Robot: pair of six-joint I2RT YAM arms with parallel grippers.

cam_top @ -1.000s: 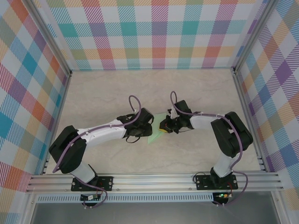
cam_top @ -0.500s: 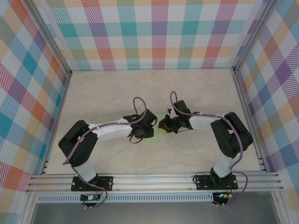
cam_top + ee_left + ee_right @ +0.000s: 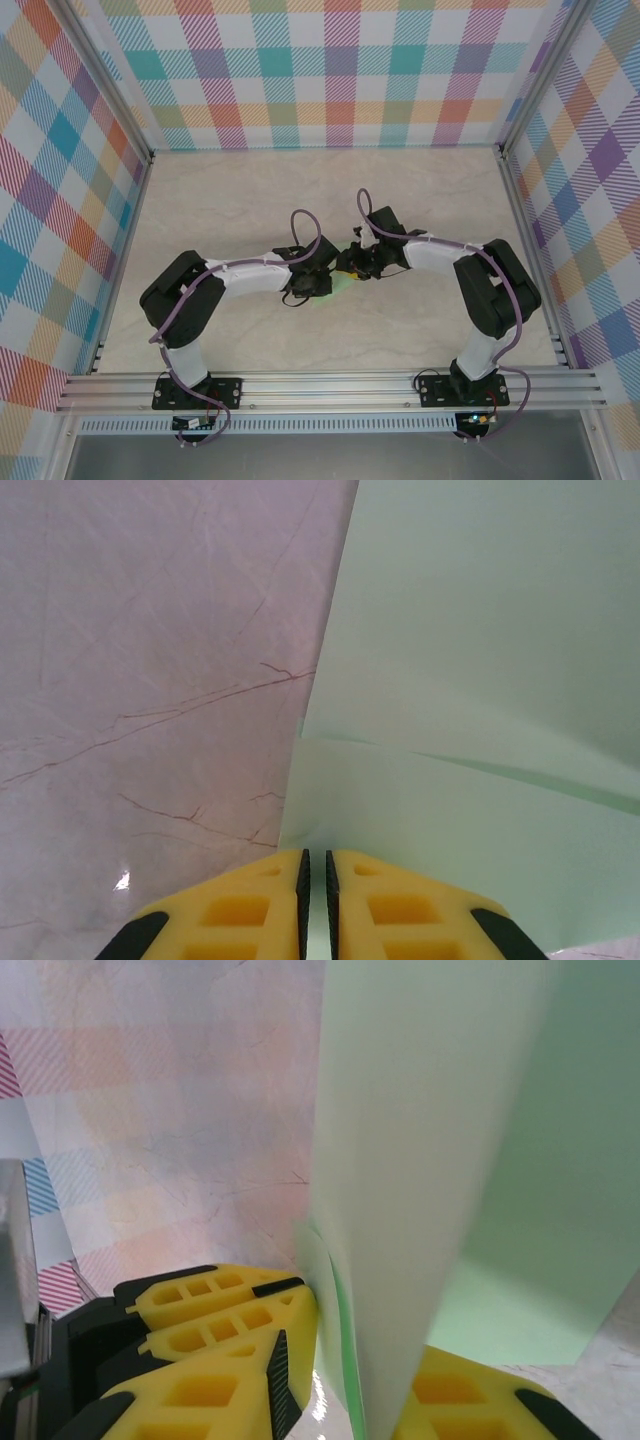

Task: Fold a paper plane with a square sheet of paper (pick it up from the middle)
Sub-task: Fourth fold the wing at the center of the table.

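Pale-green paper sheet (image 3: 470, 680) rests creased on the desk (image 3: 150, 680). The left hand (image 3: 314, 858) pinches its edge. The right hand (image 3: 365, 1345) stands parted around its raised fold.

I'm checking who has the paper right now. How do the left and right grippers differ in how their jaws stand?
The left gripper has its jaws almost together at the edge of the square sheet of paper; the right gripper has its jaws apart, a fold of the sheet standing between them. Before the left gripper the paper spreads wide; before the right gripper it rises upright. Both have yellow fingers.
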